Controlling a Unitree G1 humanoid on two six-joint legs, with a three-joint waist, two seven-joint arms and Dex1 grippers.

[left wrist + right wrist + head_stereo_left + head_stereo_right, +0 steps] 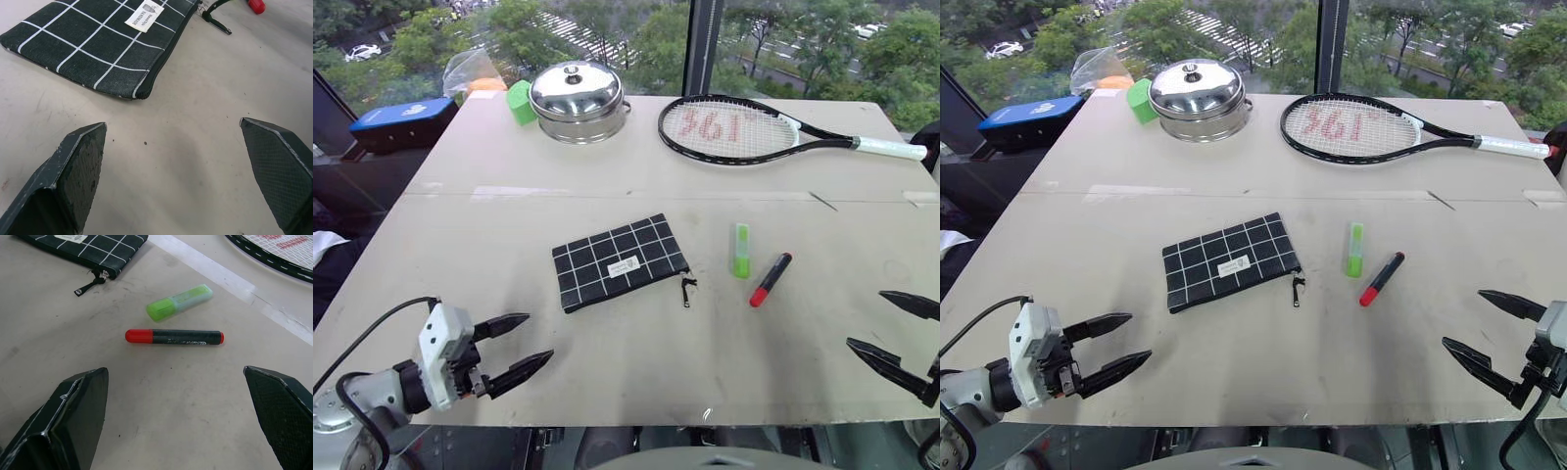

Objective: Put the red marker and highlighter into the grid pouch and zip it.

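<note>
On table (607, 392), mid: pouch (619, 260) laid flat, zip pull (687, 290) at its right end. Just right of it: highlighter (741, 251), then marker (770, 280), apart, none held. L gripper (517, 347) & R gripper (893, 331) held near front edge, jaws spread wide, empty.

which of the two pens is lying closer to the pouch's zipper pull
The highlighter, the stubby light-green one. It lies between the grid pouch and the red marker, which is the black-barrelled pen with the red cap, farther toward the robot's right.
</note>
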